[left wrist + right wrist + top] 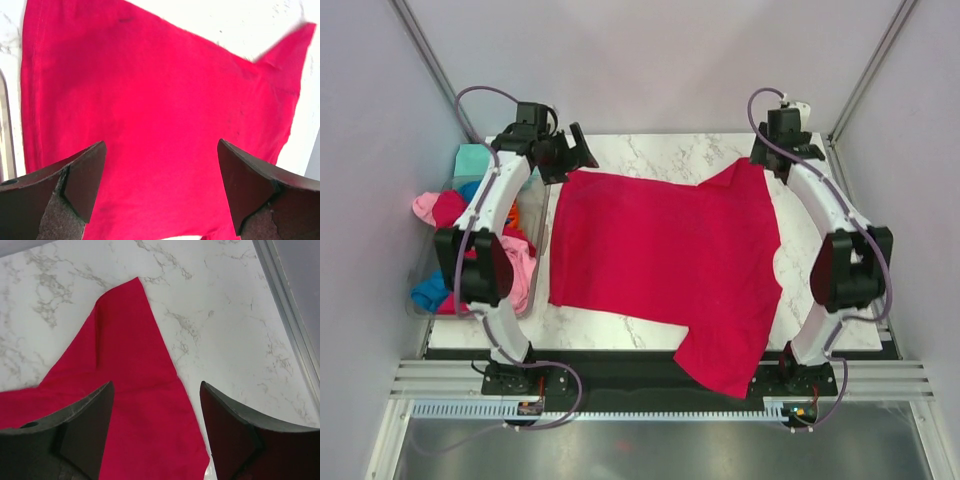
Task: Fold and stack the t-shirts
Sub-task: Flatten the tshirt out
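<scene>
The biggest thing we see is the flat white marble table [660,150]. Spread over most of it lies the big crimson-red cloth t-shirt [660,250]. Its long way runs from left to right, with the bottom hem on the left and the neck on the right. At the left edge sits the clear plastic bin [534,205], with a heap of small cloth shirts [520,270] inside in pink, red, blue and orange.

Both arms reach to the far side. The left gripper [161,150] hangs over the far left corner of the red shirt, so the cloth lies under and in front of its fingers. The right gripper [156,390] hangs over the far sleeve [125,340]. Both have their fingers spread wide, with nothing between them. We think each arm is the closer one for its own corner. The next job looks like coming down to pinch that far edge.

The top camera shows the near sleeve [720,365] flopping over the near edge of the table — the wrist cameras miss that. The right wrist camera shows something else. Red cloth lies under one finger and bare marble under the other — so we guess that gripper should slide a little toward the cloth first.
</scene>
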### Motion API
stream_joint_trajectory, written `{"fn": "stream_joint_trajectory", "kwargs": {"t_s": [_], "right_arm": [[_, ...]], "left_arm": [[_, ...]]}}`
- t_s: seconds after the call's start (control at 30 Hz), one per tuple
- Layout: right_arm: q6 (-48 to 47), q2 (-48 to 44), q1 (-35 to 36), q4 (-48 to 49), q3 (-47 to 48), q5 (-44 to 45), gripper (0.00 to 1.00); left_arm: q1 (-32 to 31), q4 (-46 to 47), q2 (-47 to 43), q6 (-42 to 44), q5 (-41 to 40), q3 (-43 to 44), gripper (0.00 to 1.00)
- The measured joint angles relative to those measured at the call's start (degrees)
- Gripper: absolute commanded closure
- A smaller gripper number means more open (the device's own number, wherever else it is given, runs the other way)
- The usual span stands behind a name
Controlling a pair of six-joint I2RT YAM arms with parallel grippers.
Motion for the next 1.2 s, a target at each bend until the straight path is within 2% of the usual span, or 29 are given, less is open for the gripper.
{"fn": "stream_joint_trajectory", "kwargs": {"t_s": [0.1,0.2,0.3,0.47,0.63,0.77,0.93,1.2], "right_arm": [[3.5,-8.7,0.0,3.1,-8.7,-4.7,0.23],[6.8,-11.6,-0.1,6.7,-17.0,-9.5,0.23],[9.5,-9.2,-0.2,8.8,-25.0,-14.8,0.24],[11.7,-0.6,-0.7,9.2,-27.0,-20.6,0.25],[12.4,3.8,-3.4,12.1,-21.8,-22.6,0.25],[12.1,8.4,-8.7,11.6,-16.0,-22.0,0.27],[9.0,18.6,-12.7,8.4,-0.2,-18.9,0.30],[1.8,34.3,-11.9,1.9,26.2,-17.9,0.28]], "left_arm": [[-1.2,1.0,-6.8,1.0,-2.0,-5.1,0.00],[-2.9,1.9,-10.7,2.0,-3.8,-10.1,0.00],[-4.4,2.9,-10.6,2.4,-4.9,-14.3,0.00],[-6.7,3.7,-7.1,2.5,-6.6,-20.5,0.00],[-7.2,5.7,-0.9,2.4,-7.9,-20.7,0.00],[-7.2,6.8,3.8,2.3,-8.7,-20.7,0.00],[-9.9,8.7,4.9,1.5,-9.6,-21.4,0.00],[-17.5,11.7,1.0,-0.2,-7.6,-27.4,0.00]]}}
